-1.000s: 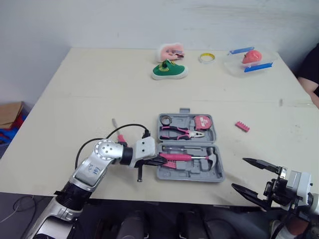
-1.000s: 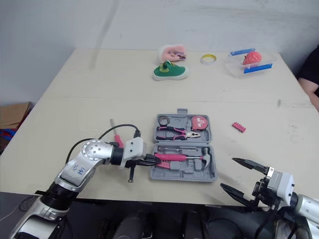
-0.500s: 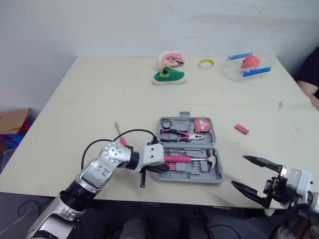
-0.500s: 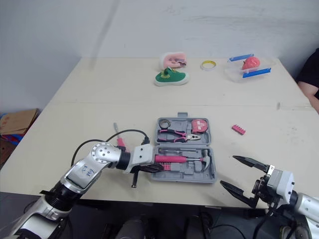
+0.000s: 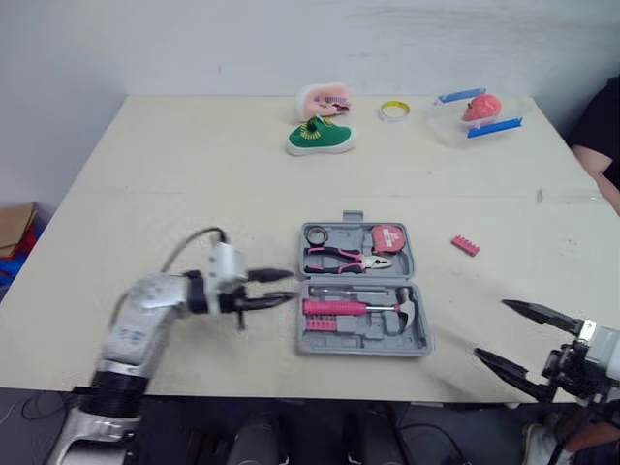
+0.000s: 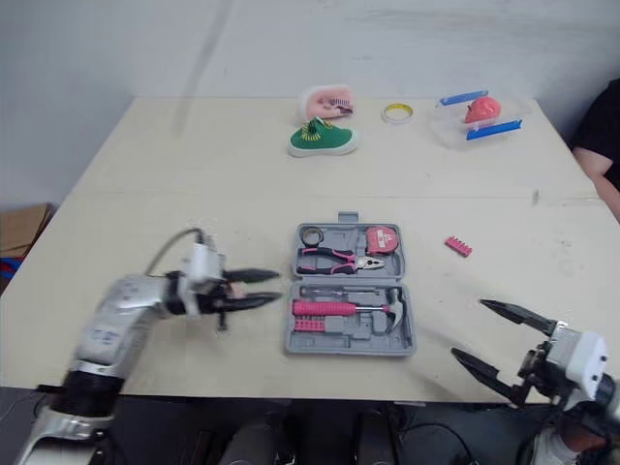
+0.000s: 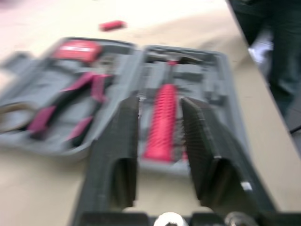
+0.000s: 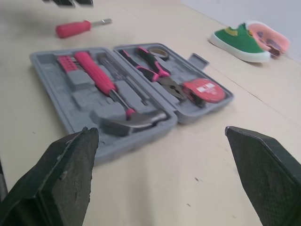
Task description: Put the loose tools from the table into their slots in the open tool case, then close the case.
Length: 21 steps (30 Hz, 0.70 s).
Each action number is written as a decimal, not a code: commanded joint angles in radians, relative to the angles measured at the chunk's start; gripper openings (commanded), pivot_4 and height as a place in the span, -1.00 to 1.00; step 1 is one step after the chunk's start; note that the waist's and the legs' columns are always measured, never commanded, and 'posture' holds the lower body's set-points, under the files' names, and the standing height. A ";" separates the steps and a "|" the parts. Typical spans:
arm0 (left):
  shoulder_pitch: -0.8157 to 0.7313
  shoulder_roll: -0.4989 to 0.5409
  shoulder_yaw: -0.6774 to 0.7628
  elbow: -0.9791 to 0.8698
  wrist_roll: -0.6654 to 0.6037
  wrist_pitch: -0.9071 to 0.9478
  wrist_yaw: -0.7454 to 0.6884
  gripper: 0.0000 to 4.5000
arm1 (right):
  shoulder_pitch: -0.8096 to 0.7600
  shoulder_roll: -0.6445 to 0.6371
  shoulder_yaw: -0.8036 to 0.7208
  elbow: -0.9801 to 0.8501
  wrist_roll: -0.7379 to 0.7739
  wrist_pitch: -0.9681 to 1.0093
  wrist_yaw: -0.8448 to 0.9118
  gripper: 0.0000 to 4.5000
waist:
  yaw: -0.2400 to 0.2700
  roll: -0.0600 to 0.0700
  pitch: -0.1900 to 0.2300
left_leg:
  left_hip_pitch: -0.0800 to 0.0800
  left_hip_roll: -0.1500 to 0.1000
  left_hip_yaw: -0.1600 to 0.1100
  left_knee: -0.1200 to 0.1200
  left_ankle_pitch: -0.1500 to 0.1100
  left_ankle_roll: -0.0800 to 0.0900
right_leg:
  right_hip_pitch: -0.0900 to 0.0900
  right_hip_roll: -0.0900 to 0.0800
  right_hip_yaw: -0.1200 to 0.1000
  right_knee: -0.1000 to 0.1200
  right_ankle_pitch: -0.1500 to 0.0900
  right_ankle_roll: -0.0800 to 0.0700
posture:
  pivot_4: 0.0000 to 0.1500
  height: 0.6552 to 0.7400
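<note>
The grey tool case [image 5: 418,289] lies open near the table's front edge. In its near half rests a hammer with a pink handle [image 5: 334,307]; the far half holds pink pliers [image 5: 344,258] and a red tape measure [image 5: 389,237]. My left gripper [image 5: 278,288] hovers open just left of the case, its fingers [image 7: 120,136] pointing at the hammer handle [image 7: 161,120] with nothing between them. A pink-handled screwdriver [image 8: 73,29] lies on the table beside the case's left side. A pink bit strip [image 5: 466,245] lies right of the case. My right gripper [image 5: 518,339] stands open at the front right, off the case.
At the table's back stand a green shoe [image 5: 320,138], a pink object [image 5: 326,99], a yellow tape roll [image 5: 393,110] and a clear container [image 5: 475,111] with blue and pink items. A person's dark sleeve [image 5: 601,131] shows at the right edge.
My left gripper has opened and drawn back to the left of the case. The hammer stays in its slot. The camera view shifted slightly.
</note>
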 commanded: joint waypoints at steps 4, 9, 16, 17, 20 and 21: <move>0.103 0.078 0.255 0.159 0.003 -0.144 0.041 0.99 | 0.036 -0.002 -0.175 0.181 0.004 -0.044 -0.009 1.00 | 0.006 -0.003 0.003 | 0.000 -0.001 0.000 0.001 -0.006 0.007 | 0.000 -0.001 0.001 -0.001 0.000 0.001 | 1.00 1.00; 0.216 0.150 0.416 0.288 0.007 -0.156 0.102 0.99 | 0.048 0.012 -0.270 0.378 -0.037 -0.131 -0.066 1.00 | 0.006 -0.005 0.004 | -0.001 -0.001 0.000 -0.001 -0.009 0.001 | -0.001 -0.001 0.002 -0.003 0.000 0.001 | 1.00 1.00; 0.308 0.190 0.556 0.373 -0.011 -0.152 0.139 0.99 | 0.062 -0.002 -0.307 0.498 -0.063 -0.149 -0.138 1.00 | -0.001 -0.003 0.006 | -0.002 0.000 0.001 -0.004 -0.010 -0.001 | -0.004 -0.002 0.002 -0.005 0.000 0.000 | 1.00 1.00; 0.309 0.187 0.560 0.379 -0.007 -0.159 0.145 0.99 | 0.057 -0.004 -0.301 0.493 -0.078 -0.143 -0.163 1.00 | -0.003 -0.003 0.005 | -0.002 0.000 0.000 -0.004 -0.010 -0.001 | -0.004 -0.002 0.002 -0.004 0.000 0.000 | 1.00 1.00; 0.313 0.178 0.557 0.372 -0.013 -0.164 0.141 0.99 | 0.025 -0.007 -0.268 0.450 -0.071 -0.119 -0.164 1.00 | -0.014 -0.002 0.005 | -0.002 0.000 0.000 -0.004 -0.010 -0.001 | -0.004 -0.002 0.003 -0.004 0.000 0.001 | 1.00 1.00; 0.313 0.170 0.549 0.347 -0.026 -0.152 0.137 0.99 | 0.003 -0.010 -0.248 0.421 -0.063 -0.099 -0.165 1.00 | -0.016 -0.002 0.005 | -0.002 0.000 0.001 -0.004 -0.010 -0.001 | -0.004 -0.002 0.003 -0.004 0.000 0.001 | 1.00 1.00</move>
